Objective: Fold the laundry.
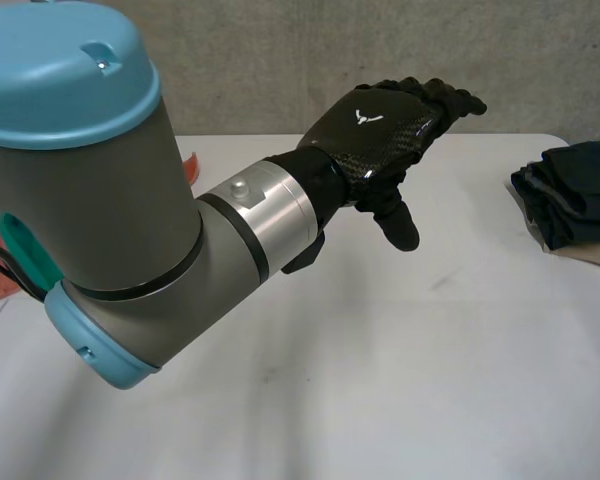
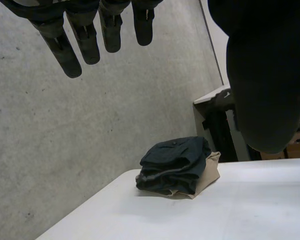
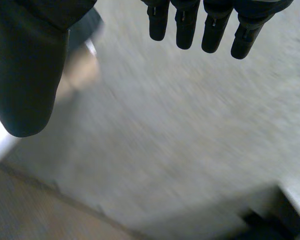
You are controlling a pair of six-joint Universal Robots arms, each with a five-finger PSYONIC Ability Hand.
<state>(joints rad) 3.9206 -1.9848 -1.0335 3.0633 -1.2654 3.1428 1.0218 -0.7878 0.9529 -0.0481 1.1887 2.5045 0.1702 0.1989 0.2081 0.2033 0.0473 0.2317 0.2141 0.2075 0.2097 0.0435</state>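
Left hand: we see the black left hand point(image 1: 375, 125) at the end of the grey left arm with light-blue caps point(image 1: 100, 200). It hangs above the white worktop point(image 1: 380, 380) with its back turned upward, clear of the surface.
Left hand state: in its own wrist view the fingers point(image 2: 65, 50) are straight and a little spread. The thumb stands well apart from them, and we see nothing held between them.
Right hand: the black right hand point(image 3: 27, 75) has its fingers point(image 3: 185, 27) straight in a row and the thumb off to one side, with nothing in its hold. Behind it is a grey surface that we cannot make out further.
Laundry: a folded pile of dark clothes point(image 1: 578, 195) lies at the right edge of the worktop in the head view, well apart from the left hand. From the left wrist it sits beyond the fingertips, near a corner of the worktop.
Under the laundry: a beige cloth point(image 1: 592, 256) lies flat beneath the dark pile and sticks out past its edge on the worktop.
Contact: neither hand touches the pile or the beige cloth.
Backdrop: a grey concrete wall point(image 1: 280, 60) rises just behind the far edge of the worktop.
Beside the left arm: a small orange thing point(image 1: 192, 166) peeks out behind the arm. We cannot tell what it is.
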